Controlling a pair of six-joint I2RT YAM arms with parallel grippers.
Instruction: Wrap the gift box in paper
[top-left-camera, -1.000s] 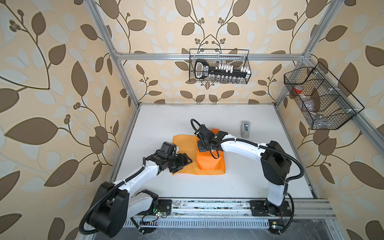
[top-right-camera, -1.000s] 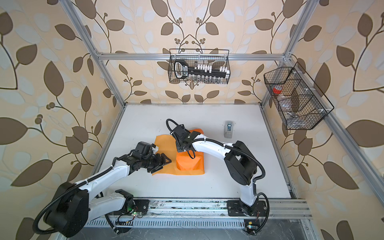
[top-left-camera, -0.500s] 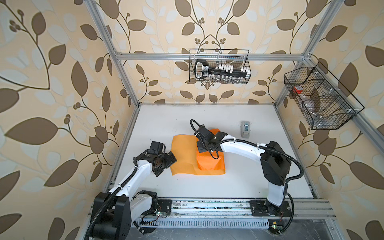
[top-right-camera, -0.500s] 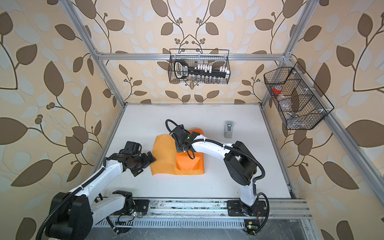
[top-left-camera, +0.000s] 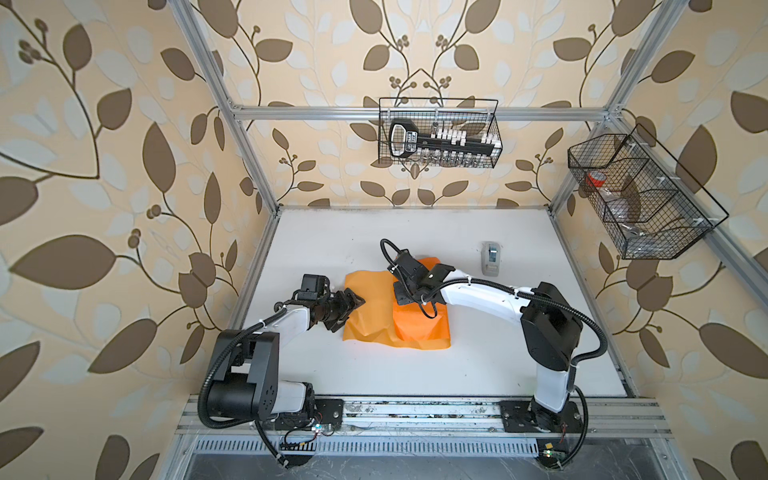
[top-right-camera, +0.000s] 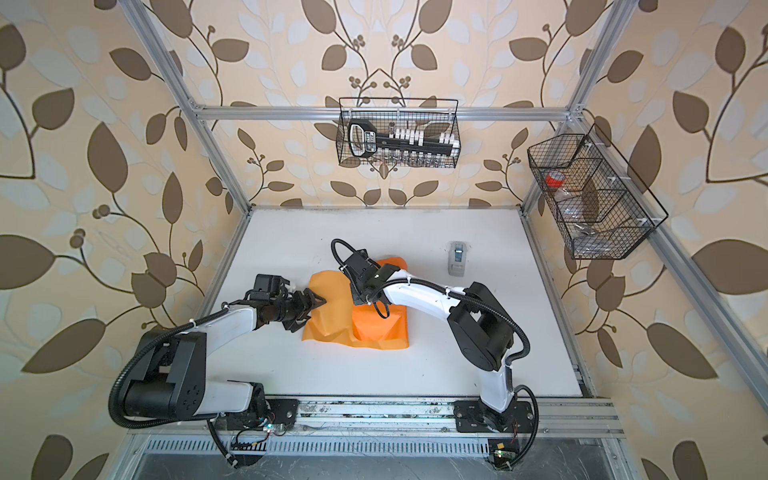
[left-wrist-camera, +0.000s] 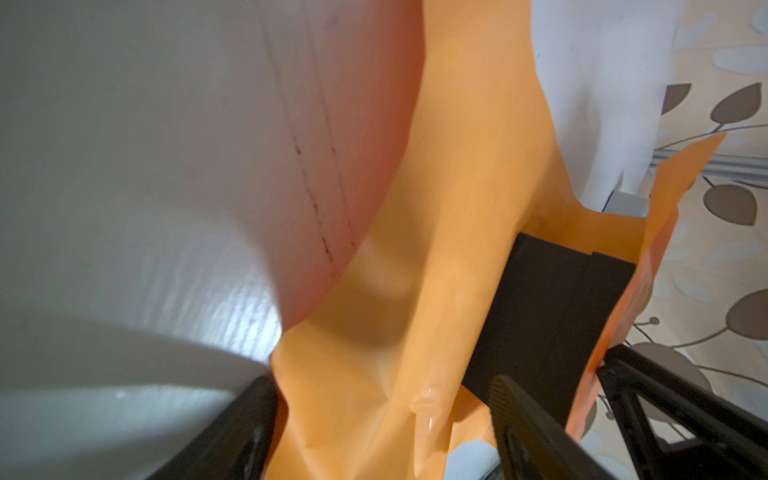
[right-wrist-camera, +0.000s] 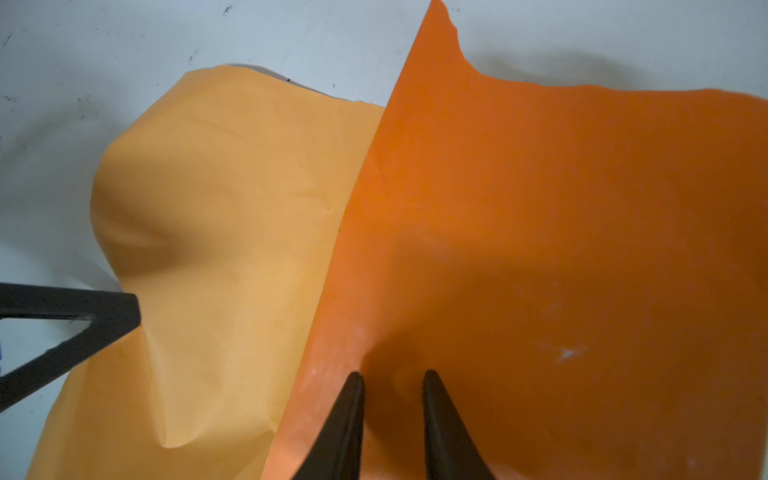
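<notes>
Left gripper (top-left-camera: 349, 312), jaws wide, straddles loose orange paper (top-left-camera: 370, 320) beside the gift box (left-wrist-camera: 548, 316); we see right gripper (right-wrist-camera: 393, 374), barely parted, pressing paper onto it; tape dispenser (top-left-camera: 491, 259) beyond

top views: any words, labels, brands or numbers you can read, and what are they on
Nothing reads clearly.
Label on the black tool holder in the back wire basket: lettering there, too small and blurred to read.
Grey tape dispenser: blue mark, no legible text.
Orange paper: plain, no print.
</notes>
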